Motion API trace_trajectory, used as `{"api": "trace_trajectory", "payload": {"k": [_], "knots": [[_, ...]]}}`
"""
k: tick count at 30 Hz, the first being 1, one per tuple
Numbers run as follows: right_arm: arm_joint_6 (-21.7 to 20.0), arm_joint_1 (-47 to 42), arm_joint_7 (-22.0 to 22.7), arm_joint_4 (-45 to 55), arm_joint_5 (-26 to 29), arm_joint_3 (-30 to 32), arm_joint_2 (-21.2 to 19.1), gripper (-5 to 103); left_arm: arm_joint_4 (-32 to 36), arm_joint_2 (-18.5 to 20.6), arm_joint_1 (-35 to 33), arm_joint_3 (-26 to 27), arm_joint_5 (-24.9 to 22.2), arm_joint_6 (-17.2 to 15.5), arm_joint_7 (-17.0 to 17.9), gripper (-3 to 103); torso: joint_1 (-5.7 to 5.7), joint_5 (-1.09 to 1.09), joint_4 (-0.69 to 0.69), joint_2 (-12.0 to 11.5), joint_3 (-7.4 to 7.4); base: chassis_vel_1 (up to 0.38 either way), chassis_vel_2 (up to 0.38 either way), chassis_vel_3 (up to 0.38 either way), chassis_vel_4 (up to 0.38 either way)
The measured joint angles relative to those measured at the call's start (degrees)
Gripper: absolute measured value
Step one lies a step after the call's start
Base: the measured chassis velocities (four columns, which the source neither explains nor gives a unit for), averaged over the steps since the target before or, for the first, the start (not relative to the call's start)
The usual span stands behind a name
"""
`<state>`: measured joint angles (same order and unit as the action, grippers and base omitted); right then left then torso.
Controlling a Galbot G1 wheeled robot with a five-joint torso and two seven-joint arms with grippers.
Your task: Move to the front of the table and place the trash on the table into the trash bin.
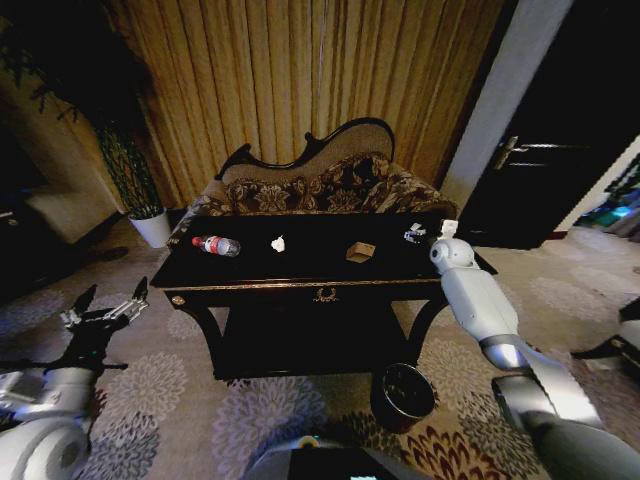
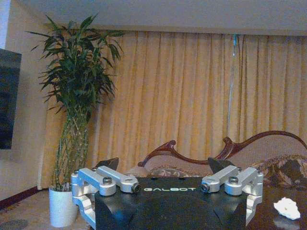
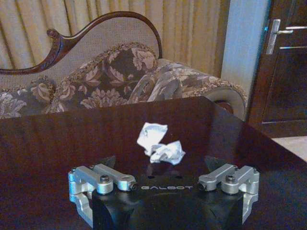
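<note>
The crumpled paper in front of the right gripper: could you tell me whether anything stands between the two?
Nothing visible does. The right gripper is open above the table, and the crumpled paper lies just ahead of its fingers, with bare tabletop between them.

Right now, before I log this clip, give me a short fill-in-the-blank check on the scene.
1. The bottle on the table has a ____ cap.
2. The right gripper, fingers apart, hovers over the table facing a crumpled ____ wad.
3. The trash bin stands on the ____, below the right arm.
4. The left gripper is ____, off the table's left end.

Missing: red; paper; carpet; open
</note>
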<state>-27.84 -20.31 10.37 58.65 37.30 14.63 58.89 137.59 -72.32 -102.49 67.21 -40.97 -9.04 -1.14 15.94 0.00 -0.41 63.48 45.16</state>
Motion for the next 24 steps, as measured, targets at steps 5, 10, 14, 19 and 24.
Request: {"api": "trace_trajectory", "payload": {"k": [5,10,14,19,24], "knots": [[0.22,1.16,-0.11,-0.84,-0.13,-0.71,0.18,100,-0.1,0.02,0.0,0.06,-0.04,0.09,-0.03,100,0.0,0.0,0.0,0.0,0.0,0.0,0.0,0.0,0.0],[0.61,1.85,-0.26,-1.7,-0.34,-1.36,0.48,100,-0.28,0.36,0.1,0.13,-0.13,0.24,-0.05,100,0.0,0.0,0.0,0.0,0.0,0.0,0.0,0.0,0.0],[0.99,2.04,-0.37,-2.22,-0.69,-1.52,0.67,100,-0.31,0.42,0.13,0.22,-0.17,0.31,-0.05,100,0.0,0.0,0.0,0.0,0.0,0.0,0.0,0.0,0.0],[1.53,2.19,-0.38,-2.68,-1.51,-1.76,0.89,80,-0.5,0.41,0.09,0.43,-0.22,0.71,-0.06,100,0.0,0.0,0.0,0.0,0.0,0.0,0.0,0.0,0.0],[1.92,2.05,-0.4,-2.69,-2.14,-1.92,0.83,63,-0.56,0.42,-0.08,1.04,-0.5,0.86,-0.18,100,0.0,0.0,0.0,0.0,0.0,0.0,0.0,0.0,0.0]]}}
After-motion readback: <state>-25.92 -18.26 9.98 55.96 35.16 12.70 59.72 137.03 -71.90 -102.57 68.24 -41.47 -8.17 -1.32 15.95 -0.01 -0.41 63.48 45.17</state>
